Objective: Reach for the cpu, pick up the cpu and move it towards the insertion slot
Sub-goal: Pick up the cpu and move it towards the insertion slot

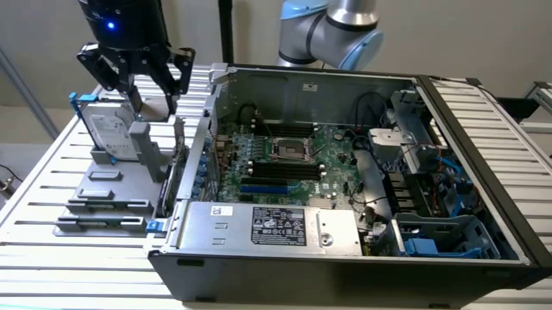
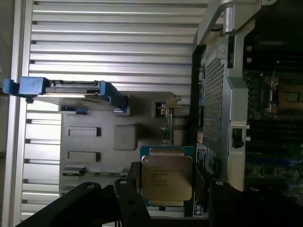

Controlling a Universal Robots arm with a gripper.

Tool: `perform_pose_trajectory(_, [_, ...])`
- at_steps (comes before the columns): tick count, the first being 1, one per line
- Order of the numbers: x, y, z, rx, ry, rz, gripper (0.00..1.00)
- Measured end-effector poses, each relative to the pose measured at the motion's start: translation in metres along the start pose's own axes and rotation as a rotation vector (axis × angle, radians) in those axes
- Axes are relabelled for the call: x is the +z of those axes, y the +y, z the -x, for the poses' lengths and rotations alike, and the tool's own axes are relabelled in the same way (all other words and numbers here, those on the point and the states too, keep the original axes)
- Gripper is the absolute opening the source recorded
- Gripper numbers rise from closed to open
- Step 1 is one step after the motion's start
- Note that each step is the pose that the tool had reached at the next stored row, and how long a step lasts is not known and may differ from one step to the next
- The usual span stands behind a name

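With the cpu (image 2: pixel 166 177) pinched at its edges by the gripper (image 1: pixel 148 95) at the exterior view's upper left, a level, high carry over the case wall (image 1: pixel 209 110) towards the slot (image 1: pixel 289 150) was judged best.

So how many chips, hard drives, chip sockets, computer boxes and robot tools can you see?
cpu: 1
hard drive: 1
insertion slot: 1
computer case: 1
tool: 1
Total: 5
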State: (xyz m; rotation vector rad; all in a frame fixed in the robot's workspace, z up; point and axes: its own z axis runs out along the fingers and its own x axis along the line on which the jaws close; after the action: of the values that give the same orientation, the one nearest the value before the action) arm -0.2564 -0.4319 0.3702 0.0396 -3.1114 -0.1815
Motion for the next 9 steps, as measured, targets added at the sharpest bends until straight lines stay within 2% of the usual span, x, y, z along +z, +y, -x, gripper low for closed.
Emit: perform_pose_trajectory(9, [-0.0078, -0.0008, 0.041, 0.001, 0.0076, 0.0091, 0.55])
